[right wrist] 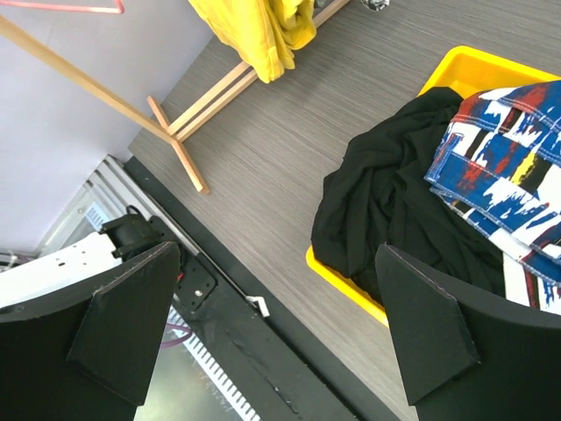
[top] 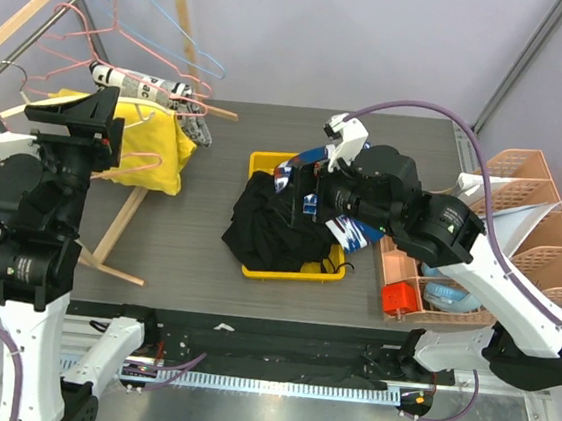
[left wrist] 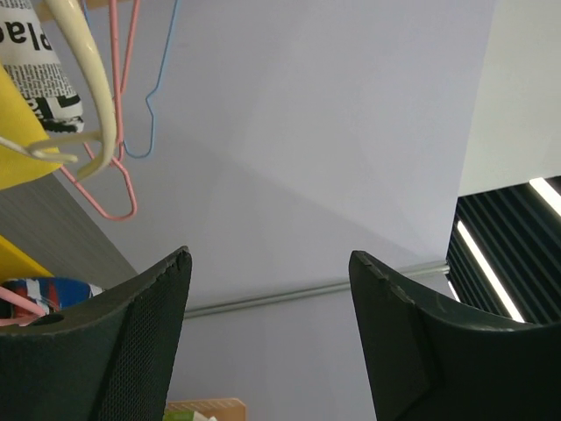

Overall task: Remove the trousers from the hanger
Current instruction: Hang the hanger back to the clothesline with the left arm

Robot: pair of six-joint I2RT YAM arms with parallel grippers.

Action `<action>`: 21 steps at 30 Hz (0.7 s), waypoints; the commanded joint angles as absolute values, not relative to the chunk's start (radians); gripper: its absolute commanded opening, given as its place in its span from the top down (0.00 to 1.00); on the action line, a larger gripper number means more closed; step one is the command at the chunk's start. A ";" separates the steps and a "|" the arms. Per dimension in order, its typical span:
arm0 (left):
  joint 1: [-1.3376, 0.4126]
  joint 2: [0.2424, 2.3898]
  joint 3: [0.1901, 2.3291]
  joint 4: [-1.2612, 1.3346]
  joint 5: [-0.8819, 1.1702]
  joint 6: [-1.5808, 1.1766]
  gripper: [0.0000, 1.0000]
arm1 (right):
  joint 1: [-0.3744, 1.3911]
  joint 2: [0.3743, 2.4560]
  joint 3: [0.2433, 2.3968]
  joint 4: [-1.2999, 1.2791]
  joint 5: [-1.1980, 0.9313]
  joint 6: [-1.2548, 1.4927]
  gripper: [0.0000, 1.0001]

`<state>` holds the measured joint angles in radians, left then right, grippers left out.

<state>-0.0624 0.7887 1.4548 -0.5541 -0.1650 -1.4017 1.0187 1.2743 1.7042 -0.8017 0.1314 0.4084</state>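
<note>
Arms: two, the left one raised beside the wooden rack (top: pixel 118 229), the right one reaching over the yellow bin (top: pixel 289 274).
Garments on the rack: two, a yellow garment (top: pixel 152 147) and a black-and-white printed one (top: pixel 139 83).
Task item: the yellow garment hangs on a pink hanger (top: pixel 135 162) at the rack's near end, above the left part of the table (top: pixel 188 231) (whether it is trousers the fabric folds do not make plain).
Bare hangers: one blue hanger (left wrist: pixel 166 48), one cream hanger (left wrist: pixel 103 92), and several pink ones whose wires overlap too much to count.
Bins: one, yellow, at the table's middle.
Garments in the bin: two, a black garment (top: pixel 265 219) spilling over the near-left rim and a blue, red and white patterned garment (right wrist: pixel 504 167) lying on top of it.
Organiser: one peach organiser (top: pixel 524 196) at the table's right edge.
Left gripper (left wrist: pixel 270 263): jaws spread wide, nothing between them and nothing touched; it points at the pale wall, with the hangers up to its left.
Right gripper (right wrist: pixel 276 254): jaws at full spread and gripping nothing, hanging above the bin, clear of the black garment.
</note>
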 commanded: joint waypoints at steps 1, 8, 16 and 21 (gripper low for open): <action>-0.057 0.788 1.571 -0.699 -0.052 -1.373 0.26 | 1.015 1.206 1.683 -0.736 0.129 0.459 0.00; -0.057 0.813 1.621 -0.727 0.179 -1.356 0.28 | 1.015 1.198 1.674 -0.765 0.117 0.518 0.01; -0.057 1.064 1.785 -0.667 0.212 -1.203 0.31 | 1.015 1.423 1.819 -0.914 0.065 0.600 0.04; -0.058 1.207 1.920 -0.774 0.088 -1.158 0.34 | 1.014 1.512 1.904 -0.925 0.070 0.572 0.05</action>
<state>-0.0620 1.1259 1.8278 -0.6964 0.1566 -1.2407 1.0187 1.4738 1.8187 -0.8936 0.0788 0.5724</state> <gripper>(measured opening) 0.662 0.954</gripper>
